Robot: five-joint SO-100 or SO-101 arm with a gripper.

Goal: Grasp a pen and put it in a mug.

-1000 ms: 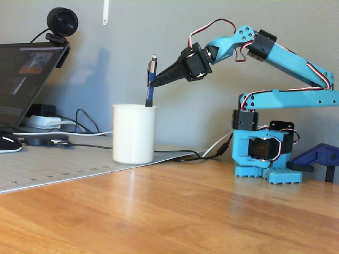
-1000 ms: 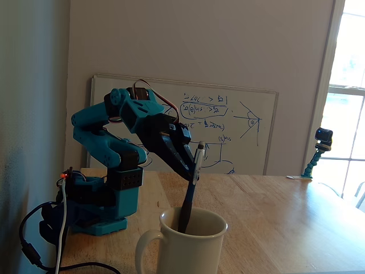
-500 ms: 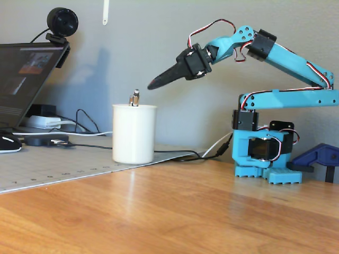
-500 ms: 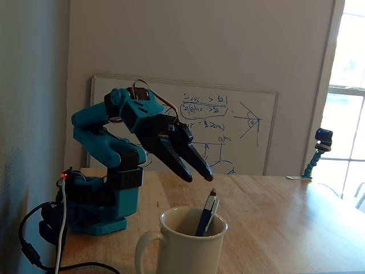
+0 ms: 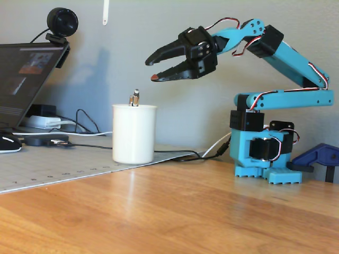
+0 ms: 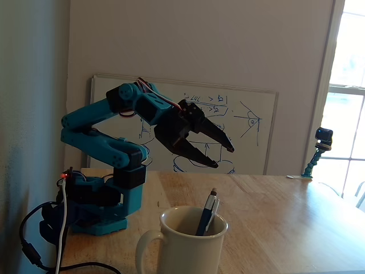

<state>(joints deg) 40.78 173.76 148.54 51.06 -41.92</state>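
In both fixed views the hand (image 5: 153,67) (image 6: 223,156) is seen raised in the air with its fingers partly open and nothing held between them. The pen (image 5: 134,98) (image 6: 207,215) is stood inside the white mug (image 5: 134,134) (image 6: 191,248), leaning against the rim with its top poking out. The mug is set on the grey mat, below the hand and well apart from it. In one view a laptop (image 5: 24,79) topped by a webcam (image 5: 62,24) is seen at far left.
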